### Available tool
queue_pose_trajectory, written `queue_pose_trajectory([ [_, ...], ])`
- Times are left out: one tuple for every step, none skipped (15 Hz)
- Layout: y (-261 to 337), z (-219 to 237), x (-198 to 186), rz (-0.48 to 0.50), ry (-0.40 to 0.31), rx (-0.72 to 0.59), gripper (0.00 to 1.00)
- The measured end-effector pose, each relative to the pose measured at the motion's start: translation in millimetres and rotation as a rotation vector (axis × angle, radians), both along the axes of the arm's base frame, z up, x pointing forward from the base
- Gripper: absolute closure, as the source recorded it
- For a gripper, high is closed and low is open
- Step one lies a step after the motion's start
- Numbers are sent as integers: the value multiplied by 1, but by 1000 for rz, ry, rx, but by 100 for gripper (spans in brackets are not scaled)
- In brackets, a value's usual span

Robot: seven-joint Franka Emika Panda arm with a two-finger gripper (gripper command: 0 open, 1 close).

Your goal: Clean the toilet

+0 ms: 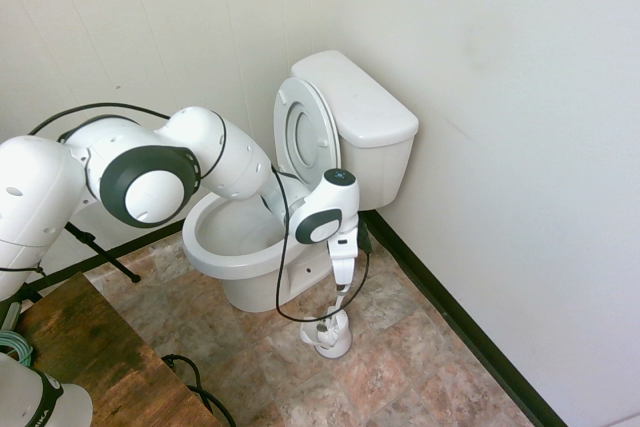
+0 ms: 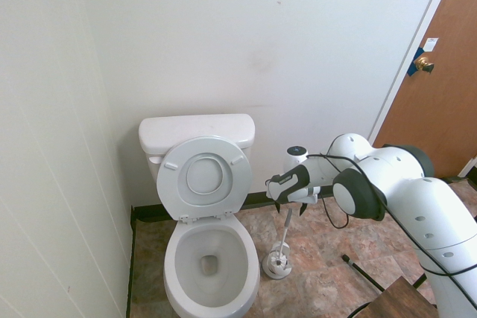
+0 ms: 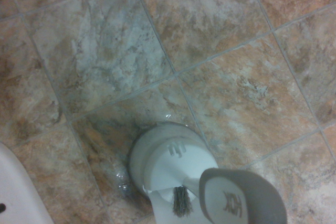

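the toilet (image 1: 300, 197) stands in the corner of the room, near the middle of the first exterior view and at lower left of centre in the second exterior view (image 2: 205, 206). its tank sits against the back wall, with the flat tank lid (image 2: 196, 130) on top. the ring seat and cover (image 2: 205, 178) are tipped up and lean back against the tank, so the oval bowl (image 2: 209, 258) lies exposed. the bowl's inside looks white, with a dark outlet at the bottom.

just beside the bowl, to its right in the second exterior view, a small white brush holder (image 2: 277, 264) rests on the tiled floor (image 2: 328, 273). a toilet brush stands upright in it, its thin handle (image 2: 285, 232) rising towards the arm. in the wrist view the holder (image 3: 168, 161) sits at lower centre, with dark bristles (image 3: 181, 200) showing at its opening and the handle's grey end cap (image 3: 241, 198) large and blurred at the lower right.

the white arm reaches in from the right of the second exterior view, and its gripper (image 2: 291, 210) points down right over the top of the handle. the fingers are small and partly hidden there, but they appear spread wide on either side of the handle's tip, not clamped on it; the brush looks to be borne by its holder alone.

a brown door (image 2: 440, 87) fills the upper right of the second exterior view, and a wooden surface (image 1: 90, 357) shows at lower left of the first exterior view.
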State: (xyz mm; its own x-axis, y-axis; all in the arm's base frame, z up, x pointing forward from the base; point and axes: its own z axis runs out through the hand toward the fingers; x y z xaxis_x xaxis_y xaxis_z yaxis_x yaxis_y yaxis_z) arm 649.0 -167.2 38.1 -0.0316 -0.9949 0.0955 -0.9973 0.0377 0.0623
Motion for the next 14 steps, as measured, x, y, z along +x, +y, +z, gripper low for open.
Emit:
queue_pose_trajectory([
  [-3,-9,3,-4,14,4,0],
  [-6,-15,6,-7,24,6,0],
  [-9,-20,9,-9,31,8,0],
  [-12,-24,12,-12,41,12,0],
  [-15,-28,16,-16,48,15,0],
  [-18,-33,19,-21,56,20,0],
  [-21,-38,22,-25,62,25,0],
  [-24,-43,24,-29,68,30,0],
  [-26,-48,26,-32,70,35,100],
  [-27,-54,27,-35,72,43,100],
  [-28,-60,27,-39,75,50,100],
  [-29,-66,26,-41,78,54,100],
  [-29,-72,25,-44,80,58,100],
  [-31,-75,25,-45,80,60,100],
])
